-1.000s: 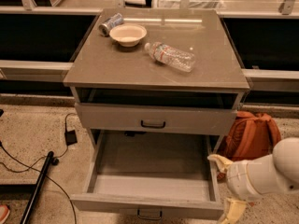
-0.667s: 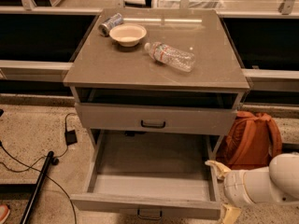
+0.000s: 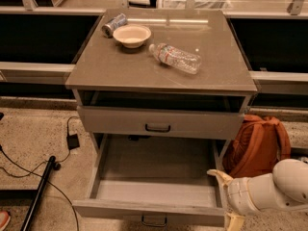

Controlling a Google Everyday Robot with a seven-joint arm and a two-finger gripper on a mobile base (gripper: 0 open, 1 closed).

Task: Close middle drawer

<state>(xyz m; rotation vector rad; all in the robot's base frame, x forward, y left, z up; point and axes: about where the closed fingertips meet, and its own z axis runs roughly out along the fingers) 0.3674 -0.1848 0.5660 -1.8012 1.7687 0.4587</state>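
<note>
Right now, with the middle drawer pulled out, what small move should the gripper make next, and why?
Probably bring the gripper slightly left, in front of the middle drawer, ready to push it inward. The drawer stands far out of the cabinet, and the gripper sits beside its front right corner rather than squarely before the front panel.

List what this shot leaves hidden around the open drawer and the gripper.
1. Middle drawer: the floor in front of its handle is cut by the bottom edge of the camera view.
2. Gripper, at the drawer's right front corner: lower part cut by the same edge; contact with the drawer unclear.
3. Top drawer: inside lost in shadow under the tabletop.
</note>
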